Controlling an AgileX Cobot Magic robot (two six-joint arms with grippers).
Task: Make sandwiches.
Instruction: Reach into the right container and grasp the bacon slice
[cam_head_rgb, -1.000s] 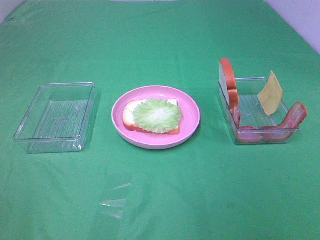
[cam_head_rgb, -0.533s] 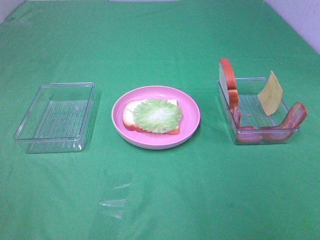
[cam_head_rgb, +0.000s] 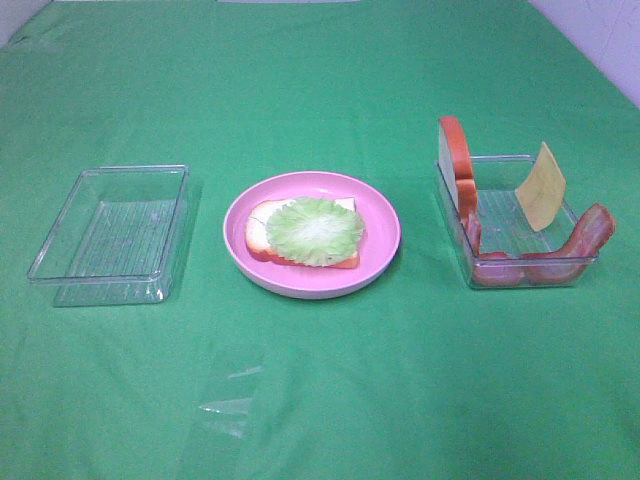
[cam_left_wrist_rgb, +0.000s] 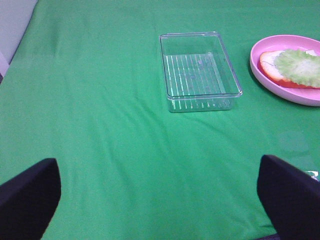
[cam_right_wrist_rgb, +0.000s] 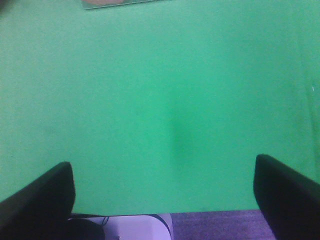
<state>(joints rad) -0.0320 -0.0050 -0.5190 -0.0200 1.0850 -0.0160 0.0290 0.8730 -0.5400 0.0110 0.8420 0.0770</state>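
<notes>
Sandwich half-built: white, orange-crusted bread slice (cam_head_rgb: 258, 232) and ruffled green lettuce (cam_head_rgb: 315, 230) lie on pink round plate (cam_head_rgb: 385, 225). Reddish bacon strip (cam_head_rgb: 590, 232), yellow cheese (cam_head_rgb: 541, 188) and 2nd slice (cam_head_rgb: 456, 150) sit in clear plastic tray (cam_head_rgb: 505, 158). Left gripper (cam_left_wrist_rgb: 160, 200) and right gripper (cam_right_wrist_rgb: 165, 200) are splayed, holding nothing. Next, likely: right arm fetches bacon.

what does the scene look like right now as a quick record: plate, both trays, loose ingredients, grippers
pink plate: middle of the green cloth, holds one bread slice with lettuce on top
left tray: clear, nothing inside
right tray: clear, holds second bread slice on edge, cheese leaning, bacon poking over its rim
left gripper: open, holding nothing
right gripper: open, holding nothing
not yet stacked: bacon, cheese, second bread slice
</notes>
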